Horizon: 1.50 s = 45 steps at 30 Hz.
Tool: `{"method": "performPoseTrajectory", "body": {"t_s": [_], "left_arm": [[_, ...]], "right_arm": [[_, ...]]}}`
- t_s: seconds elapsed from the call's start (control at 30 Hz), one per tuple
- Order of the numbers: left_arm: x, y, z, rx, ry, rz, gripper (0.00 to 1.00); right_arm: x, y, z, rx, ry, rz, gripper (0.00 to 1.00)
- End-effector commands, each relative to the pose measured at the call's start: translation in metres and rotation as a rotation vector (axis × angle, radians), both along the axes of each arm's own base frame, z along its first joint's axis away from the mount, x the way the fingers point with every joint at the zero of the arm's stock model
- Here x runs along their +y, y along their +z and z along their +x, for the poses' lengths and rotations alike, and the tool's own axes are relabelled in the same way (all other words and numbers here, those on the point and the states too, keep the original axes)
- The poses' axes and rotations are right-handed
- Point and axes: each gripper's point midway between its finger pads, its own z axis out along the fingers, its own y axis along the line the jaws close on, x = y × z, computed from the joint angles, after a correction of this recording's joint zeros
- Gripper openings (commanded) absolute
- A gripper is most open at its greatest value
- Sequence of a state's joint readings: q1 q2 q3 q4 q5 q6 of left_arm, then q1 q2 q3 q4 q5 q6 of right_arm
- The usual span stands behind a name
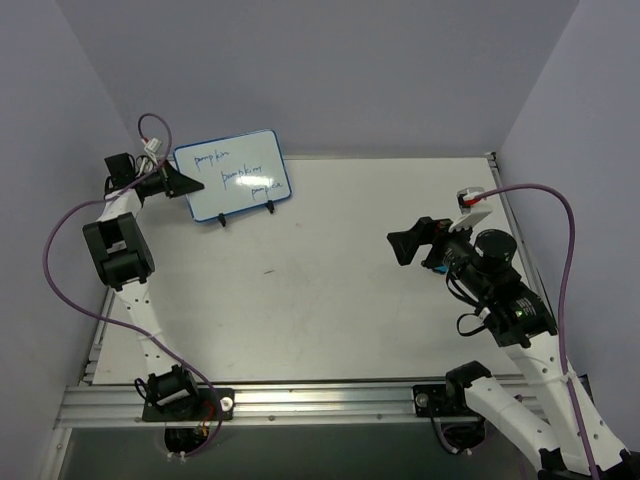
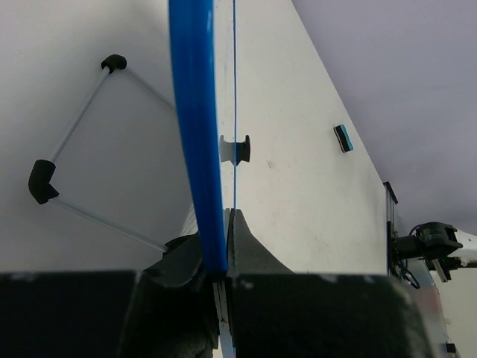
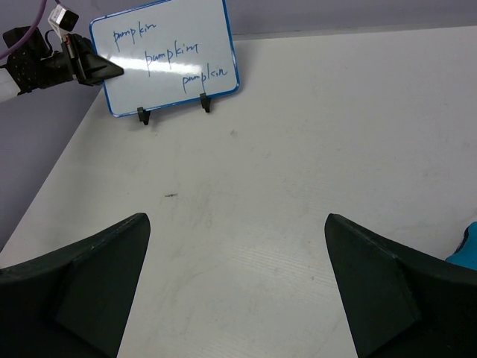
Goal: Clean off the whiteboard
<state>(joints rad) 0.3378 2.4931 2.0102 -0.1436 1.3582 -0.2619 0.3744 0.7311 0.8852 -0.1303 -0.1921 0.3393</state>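
Top external: left fingers [image 1: 182, 182] clamp whiteboard [image 1: 235, 175] edge; right fingers [image 3: 97, 291] spread

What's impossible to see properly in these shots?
Left wrist view: the blue-framed white whiteboard, clamped by the left gripper, is edge-on; writing unseen.
Right wrist view: the small blue eraser block is cut by the picture edge.
Top view: the board hides the thin wire easel stand, bar its feet.

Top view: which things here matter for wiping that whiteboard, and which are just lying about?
For the job: whiteboard with blue writing; left gripper clamped on its edge; right gripper, open; small blue eraser.
Just about: wire stand holding the board; purple cables; dark speck on the table.
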Motion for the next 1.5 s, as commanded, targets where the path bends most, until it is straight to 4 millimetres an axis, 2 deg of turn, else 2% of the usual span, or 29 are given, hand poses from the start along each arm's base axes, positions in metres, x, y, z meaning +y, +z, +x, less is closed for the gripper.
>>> {"method": "performPoseTrajectory", "body": {"t_s": [0.0, 0.1, 0.13, 0.17, 0.2, 0.23, 0.27, 0.53, 0.8, 0.93, 1.1, 1.13, 1.2, 1.23, 1.3, 1.37, 1.4, 1.43, 1.47], "left_arm": [[0.037, 0.000, 0.031, -0.136, 0.142, 0.119, 0.02], [0.041, 0.002, 0.030, -0.139, 0.132, 0.080, 0.02], [0.040, 0.008, 0.025, -0.090, 0.126, 0.016, 0.02], [0.045, 0.021, 0.029, -0.199, 0.123, 0.023, 0.02], [0.045, 0.017, 0.023, -0.186, 0.122, -0.007, 0.02], [0.044, 0.024, 0.018, -0.129, 0.117, -0.072, 0.02], [0.047, 0.031, 0.018, -0.220, 0.109, -0.057, 0.02], [0.043, 0.053, 0.013, -0.243, 0.104, -0.088, 0.02], [0.034, 0.092, 0.010, -0.339, 0.090, -0.087, 0.02], [0.024, 0.116, 0.004, -0.386, 0.071, -0.085, 0.02], [-0.001, 0.162, -0.007, -0.465, 0.030, -0.065, 0.02], [-0.008, 0.181, -0.013, -0.489, 0.022, -0.058, 0.02], [-0.018, 0.198, -0.017, -0.535, 0.018, -0.037, 0.02], [-0.022, 0.217, -0.021, -0.520, 0.028, -0.040, 0.02], [-0.035, 0.236, -0.023, -0.587, 0.032, 0.005, 0.02], [-0.042, 0.271, -0.030, -0.560, 0.090, 0.017, 0.02], [-0.050, 0.281, -0.031, -0.628, 0.105, 0.069, 0.02], [-0.058, 0.297, -0.046, -0.577, 0.128, 0.081, 0.02], [-0.065, 0.309, -0.052, -0.586, 0.149, 0.105, 0.02]], "right_arm": [[0.001, 0.020, 0.000, -0.069, 0.005, 0.024, 1.00], [0.000, 0.021, 0.000, -0.075, 0.000, 0.016, 1.00], [0.000, 0.021, 0.000, -0.077, -0.001, 0.015, 1.00], [0.000, 0.021, 0.001, -0.078, -0.003, 0.016, 1.00], [0.001, 0.021, 0.001, -0.078, 0.000, 0.016, 1.00], [0.001, 0.021, 0.001, -0.077, 0.001, 0.018, 1.00], [0.001, 0.022, 0.001, -0.079, 0.003, 0.018, 1.00], [0.003, 0.020, 0.002, -0.077, 0.007, 0.019, 1.00], [0.004, 0.019, 0.003, -0.074, 0.010, 0.018, 1.00], [0.003, 0.016, 0.004, -0.072, 0.003, 0.009, 1.00], [-0.001, 0.007, 0.013, -0.053, -0.037, -0.010, 1.00], [-0.001, 0.002, 0.017, -0.041, -0.045, -0.017, 1.00], [-0.002, -0.007, 0.023, -0.018, -0.066, -0.027, 1.00], [-0.002, -0.013, 0.026, -0.001, -0.074, -0.031, 1.00], [-0.004, -0.021, 0.030, 0.022, -0.098, -0.027, 1.00], [-0.005, -0.027, 0.033, 0.043, -0.117, -0.025, 1.00], [-0.006, -0.027, 0.034, 0.048, -0.127, -0.024, 1.00], [-0.012, -0.028, 0.035, 0.059, -0.161, -0.032, 1.00], [-0.014, -0.026, 0.035, 0.063, -0.173, -0.032, 1.00]]}}
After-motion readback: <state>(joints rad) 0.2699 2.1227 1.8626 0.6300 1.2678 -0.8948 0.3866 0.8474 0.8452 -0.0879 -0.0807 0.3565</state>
